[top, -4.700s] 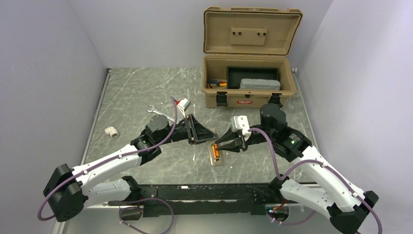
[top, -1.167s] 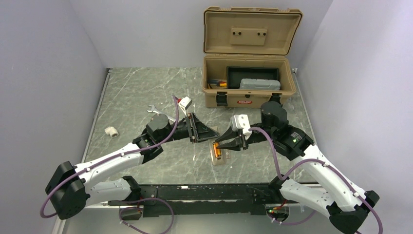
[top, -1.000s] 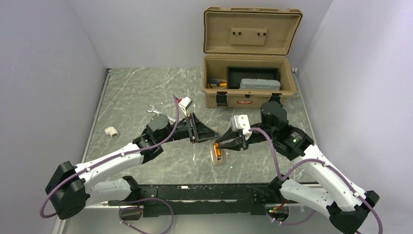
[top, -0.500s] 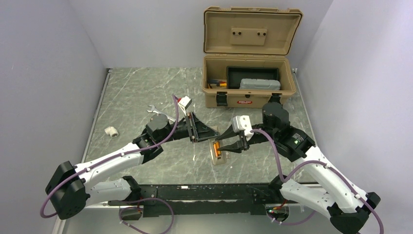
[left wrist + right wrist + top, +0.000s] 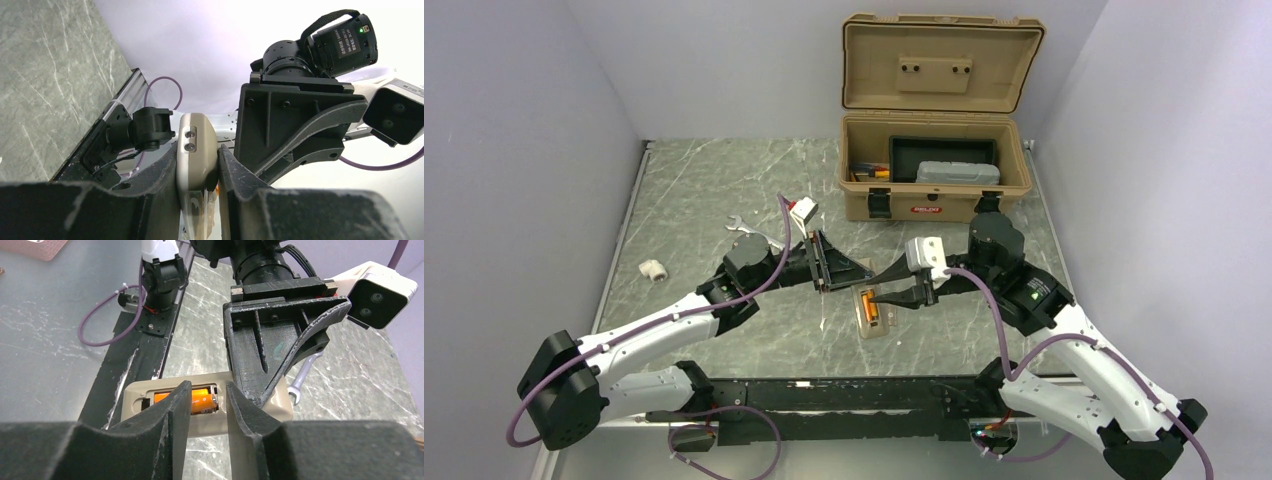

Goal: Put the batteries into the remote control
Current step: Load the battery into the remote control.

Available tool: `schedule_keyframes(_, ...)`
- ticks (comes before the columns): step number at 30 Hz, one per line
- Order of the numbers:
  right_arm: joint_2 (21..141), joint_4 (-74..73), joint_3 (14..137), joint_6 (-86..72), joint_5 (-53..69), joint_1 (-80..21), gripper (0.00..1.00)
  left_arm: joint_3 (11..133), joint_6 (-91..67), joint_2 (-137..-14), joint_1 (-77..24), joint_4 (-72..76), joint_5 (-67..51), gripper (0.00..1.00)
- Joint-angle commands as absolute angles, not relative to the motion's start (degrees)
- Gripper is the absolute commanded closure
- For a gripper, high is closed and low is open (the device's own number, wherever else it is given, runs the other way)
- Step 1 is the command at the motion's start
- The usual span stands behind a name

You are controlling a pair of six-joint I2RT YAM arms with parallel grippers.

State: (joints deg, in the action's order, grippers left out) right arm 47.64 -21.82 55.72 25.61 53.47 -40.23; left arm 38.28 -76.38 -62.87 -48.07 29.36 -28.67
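The remote control (image 5: pixel 870 318) is held back-up above the table with its battery bay uncovered. Orange batteries (image 5: pixel 201 399) lie inside the bay; my own finger hides part of them, so I cannot tell how many. My left gripper (image 5: pixel 856 276) is shut on the remote's far end, and in the left wrist view the tan body (image 5: pixel 197 142) is pinched between both pads. Just right of the bay my right gripper (image 5: pixel 880 297) hovers open, nothing between its fingers (image 5: pixel 176 405). In the right wrist view the bay shows through the gap of the right gripper (image 5: pixel 207 387).
An open tan toolbox (image 5: pixel 934 182) stands at the back right. A silver wrench (image 5: pixel 745 228) lies behind the left arm and a small white fitting (image 5: pixel 653 269) sits at the far left. The black base rail (image 5: pixel 824 395) runs along the near edge.
My right arm has risen a little, and its jaws stand slightly wider. The left gripper and the remote have stayed put.
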Motion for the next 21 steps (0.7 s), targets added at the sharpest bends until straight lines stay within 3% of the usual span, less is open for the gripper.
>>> schedule_keyframes(1, 47.76, -21.08, 56.69, 26.29, 54.85, -40.17, 0.68, 39.73, -77.52, -62.78, -48.13, 33.4, -29.2, 1.0)
schedule_keyframes(21, 48.27, -25.07, 57.12, 27.94, 56.25, -40.14, 0.73, 39.75, -77.74, -63.19, -48.1, 33.82, -29.28, 1.0)
